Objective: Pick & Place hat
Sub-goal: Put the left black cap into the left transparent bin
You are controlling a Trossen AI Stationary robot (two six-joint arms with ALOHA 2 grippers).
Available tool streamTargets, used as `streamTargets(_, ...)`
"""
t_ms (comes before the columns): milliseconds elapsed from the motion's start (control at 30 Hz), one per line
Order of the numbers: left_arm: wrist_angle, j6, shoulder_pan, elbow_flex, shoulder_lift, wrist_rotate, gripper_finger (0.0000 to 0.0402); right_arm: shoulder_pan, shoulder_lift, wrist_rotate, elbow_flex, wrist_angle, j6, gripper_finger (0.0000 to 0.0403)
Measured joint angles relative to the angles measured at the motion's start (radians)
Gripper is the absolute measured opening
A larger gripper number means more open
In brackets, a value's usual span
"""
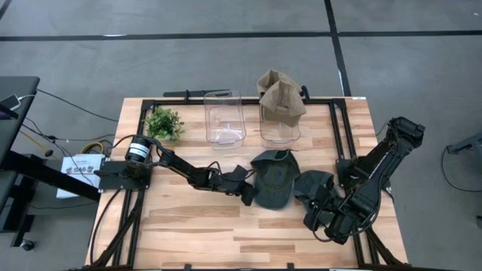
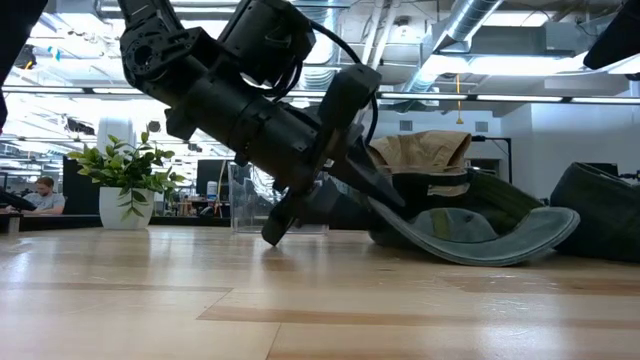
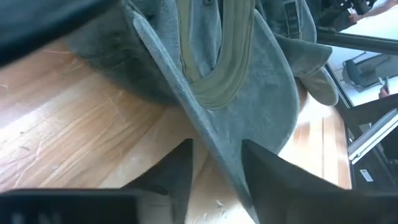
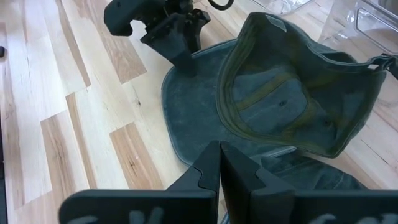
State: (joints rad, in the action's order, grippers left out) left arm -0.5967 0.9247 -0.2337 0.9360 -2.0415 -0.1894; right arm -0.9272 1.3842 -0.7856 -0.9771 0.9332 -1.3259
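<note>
Left gripper [image 1: 248, 194] at green cap [image 1: 273, 179], fingers [image 3: 177, 174] straddling brim edge, narrow gap, not clamped. Right gripper [image 4: 219, 163] pinched closed, empty, hovering beside cap.

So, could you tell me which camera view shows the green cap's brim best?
The right wrist view: the green cap lies upside down with its whole brim visible, the left gripper at its edge. The high view shows it small from above, the low view edge-on, and the left wrist view most of it from close up.
</note>
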Motion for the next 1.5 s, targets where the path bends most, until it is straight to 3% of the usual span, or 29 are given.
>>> streamTargets(200, -0.002, -0.019, -0.013, 0.000, -0.001, -0.027, 0.0017, 0.000, 0.000, -0.002, 0.000, -0.005, -0.001, 0.0001)
streamTargets(500, 0.021, -0.110, -0.075, 0.000, 0.032, -0.112, 0.0012, 0.016, 0.000, -0.006, 0.000, -0.070, 0.019, 0.0001)
streamTargets(733, 0.145, -0.250, -0.155, -0.002, 0.153, -0.282, 0.0011, 0.036, 0.000, 0.015, 0.000, -0.311, 0.322, 0.0001)
streamTargets(900, 0.325, -0.320, -0.236, -0.002, 0.294, -0.489, 0.0011, 0.037, -0.003, -0.136, -0.050, -0.366, 0.465, 0.0000)
streamTargets(1067, 0.483, -0.283, -0.304, -0.002, 0.409, -0.619, 0.0012, 0.046, -0.004, -0.284, -0.128, -0.368, 0.592, 0.0000)
streamTargets(1333, 0.612, -0.200, -0.331, -0.002, 0.462, -0.705, 0.0012, 0.100, -0.005, -0.397, -0.169, -0.426, 0.723, 0.0000)
streamTargets(1500, 0.668, -0.136, -0.337, -0.026, 0.462, -0.701, 0.0012, 0.084, -0.004, -0.625, -0.203, -0.411, 0.812, 0.0000)
